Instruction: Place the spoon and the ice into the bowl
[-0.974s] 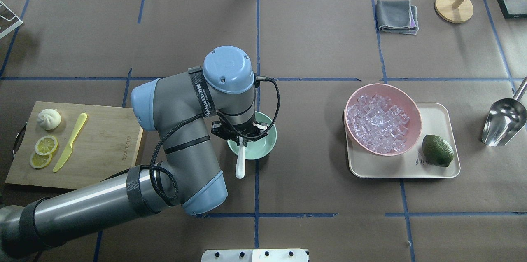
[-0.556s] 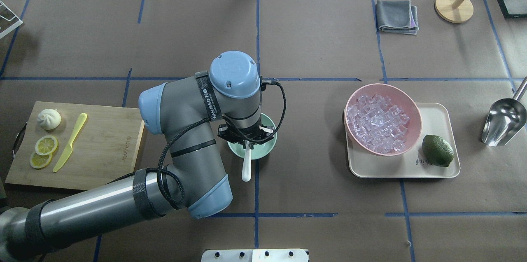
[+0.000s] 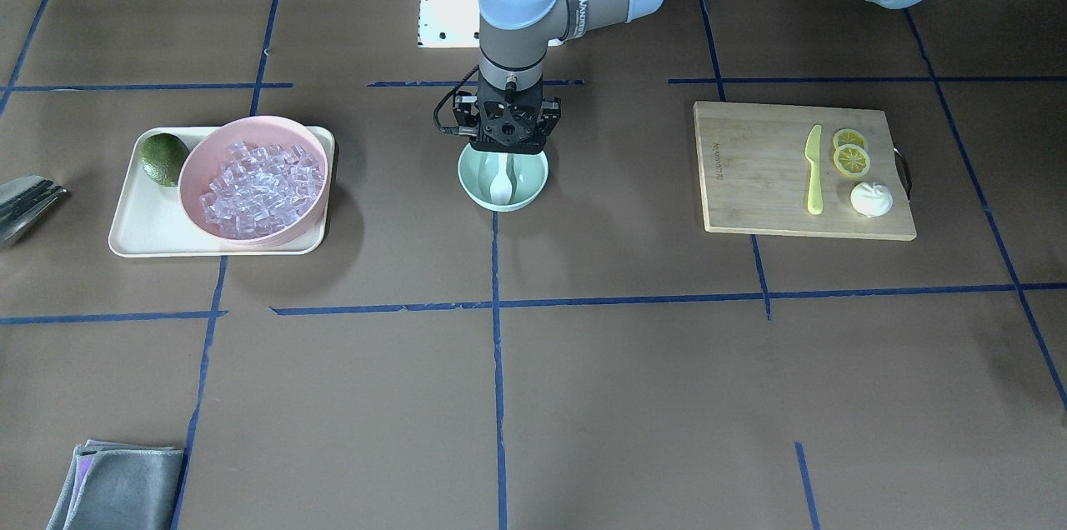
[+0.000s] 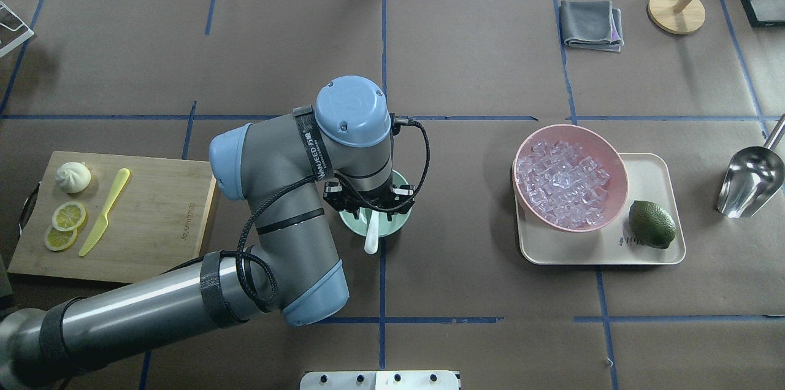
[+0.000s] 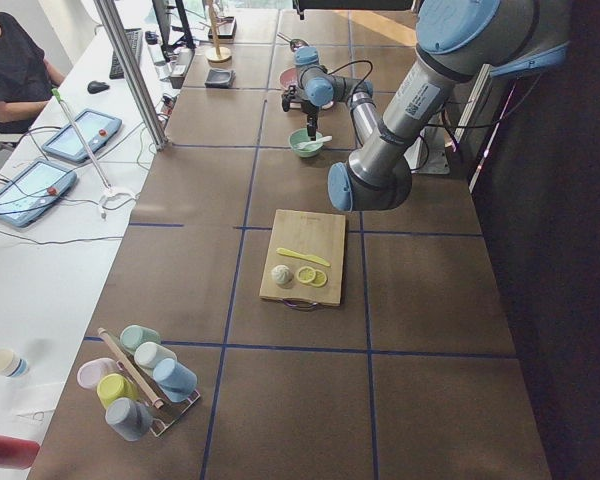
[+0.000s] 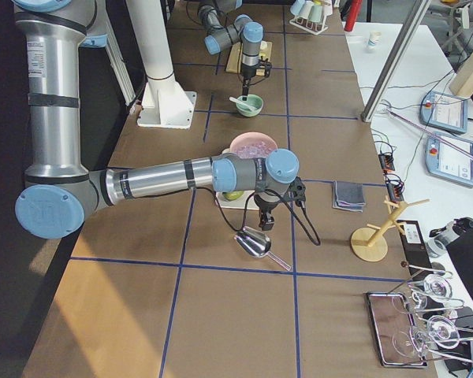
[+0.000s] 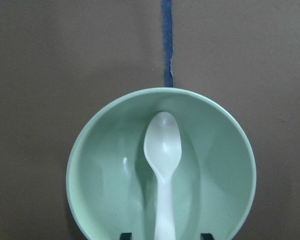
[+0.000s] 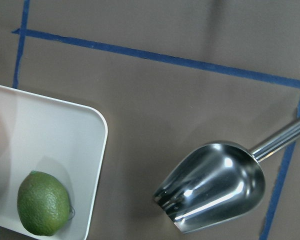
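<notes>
The white spoon (image 7: 163, 145) lies in the mint-green bowl (image 7: 105, 165), scoop on the bowl's floor and handle sticking out over the near rim (image 4: 371, 241). My left gripper (image 3: 507, 148) hangs straight over the bowl (image 4: 392, 227). In the left wrist view its fingertips (image 7: 125, 235) stand apart on either side of the handle without touching it, so it is open. The ice (image 4: 561, 181) fills the pink bowl (image 4: 618, 160) to the right. My right gripper (image 6: 266, 222) hovers by a metal scoop (image 8: 215, 185); I cannot tell whether it is open or shut.
The pink bowl and a lime (image 4: 652, 224) sit on a cream tray (image 4: 650, 175). A cutting board (image 4: 141, 230) at the left holds a yellow-green knife (image 4: 105, 212), lemon slices and a bun. A grey cloth (image 4: 592, 24) and a wooden stand (image 4: 676, 10) lie at the far right.
My left arm shifted right over the bowl, carrying the spoon with it. The spoon now sits further inside the bowl, with less handle past the rim.
</notes>
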